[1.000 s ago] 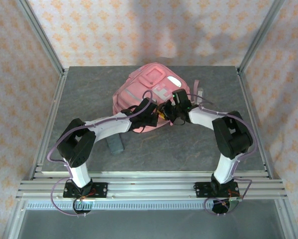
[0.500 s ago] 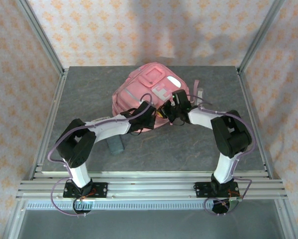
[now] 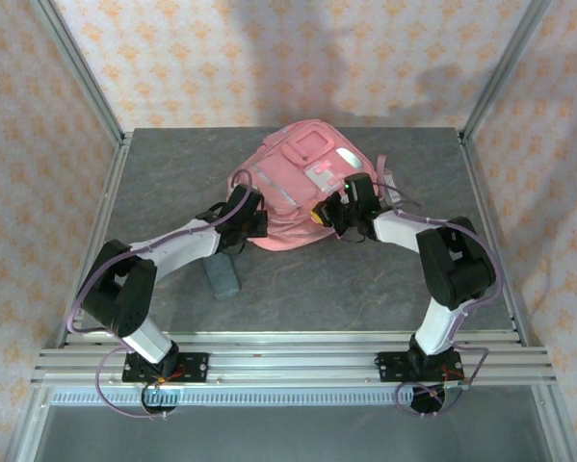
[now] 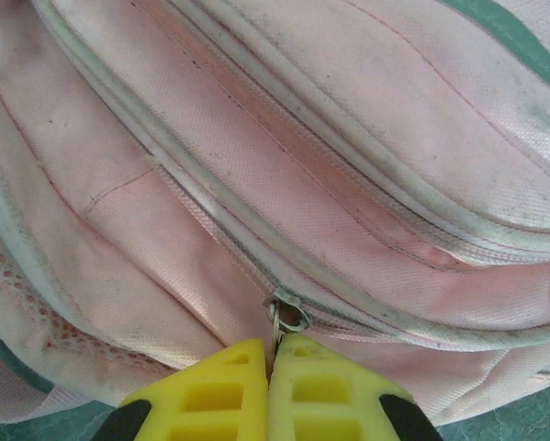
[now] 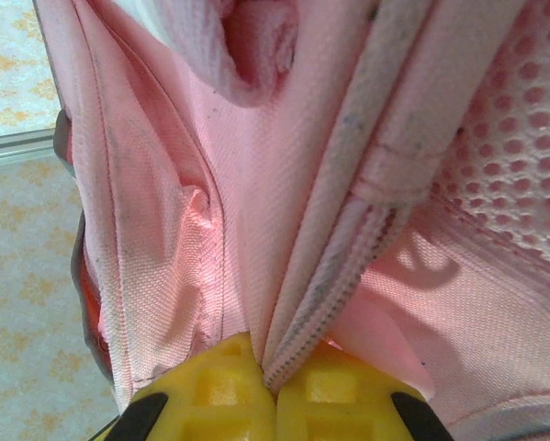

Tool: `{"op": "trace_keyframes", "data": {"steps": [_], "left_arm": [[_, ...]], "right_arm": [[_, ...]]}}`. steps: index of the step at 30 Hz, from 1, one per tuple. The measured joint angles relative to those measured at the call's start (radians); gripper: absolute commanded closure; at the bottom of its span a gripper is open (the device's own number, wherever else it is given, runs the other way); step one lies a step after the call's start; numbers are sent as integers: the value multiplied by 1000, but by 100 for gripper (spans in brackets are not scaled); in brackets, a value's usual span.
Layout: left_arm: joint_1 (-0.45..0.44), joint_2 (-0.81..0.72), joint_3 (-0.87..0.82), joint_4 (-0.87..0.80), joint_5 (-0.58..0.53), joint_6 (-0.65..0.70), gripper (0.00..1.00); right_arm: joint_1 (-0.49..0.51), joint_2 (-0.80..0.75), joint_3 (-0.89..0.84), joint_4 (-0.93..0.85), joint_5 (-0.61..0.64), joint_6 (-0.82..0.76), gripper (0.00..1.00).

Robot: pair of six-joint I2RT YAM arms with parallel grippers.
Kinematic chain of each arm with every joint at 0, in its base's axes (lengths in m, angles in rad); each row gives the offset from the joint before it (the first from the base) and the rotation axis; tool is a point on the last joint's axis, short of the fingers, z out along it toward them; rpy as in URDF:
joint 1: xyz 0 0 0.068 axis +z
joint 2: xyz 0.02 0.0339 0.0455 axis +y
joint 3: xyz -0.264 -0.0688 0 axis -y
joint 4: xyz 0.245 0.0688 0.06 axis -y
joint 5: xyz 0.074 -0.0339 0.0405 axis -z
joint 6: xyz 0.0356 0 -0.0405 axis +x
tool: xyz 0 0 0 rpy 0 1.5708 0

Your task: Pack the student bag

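- My left fingers (image 4: 261, 360) are pressed together on the small metal zip pull (image 4: 284, 317) of the student bag (image 4: 256, 138), at its near-left edge.
- My right fingers (image 5: 261, 372) are pressed together too, pinching a fold of the bag's zip edge (image 5: 348, 266) at its near-right side, beside the mesh panel (image 5: 504, 138).
- I judge the step to be working the main zip: one side holds the fabric taut while the other holds the pull.
- How far along: I cannot tell whether anything is inside the bag, nor which way the zip is meant to run.
- A grey block (image 3: 222, 277) lies on the desk (image 3: 172, 173) on the near side of the bag, apart from it. If it belongs inside, packing is not finished.
- The wrist views give the grips themselves: pull, teeth, weave.
- The top view gives what they lack: the bag lies front-up toward the far middle of the desk, both arms reach to its near edge, and the block sits outside it.
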Motion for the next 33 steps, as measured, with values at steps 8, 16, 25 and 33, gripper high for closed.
{"op": "trace_keyframes", "data": {"steps": [8,16,25,33], "left_arm": [[-93,1,-8,16,1,-3,100],[-230,82,39,115,26,-55,100],[-281,176,119,136,48,-94,100],[-281,179,132,127,53,-98,100]], "right_arm": [[-47,0,91,-160,10,-65,100],[-122,14,220,-285,61,-122,79],[-135,-39,100,-227,82,-145,64],[-57,-158,-72,-206,71,-144,64]]}}
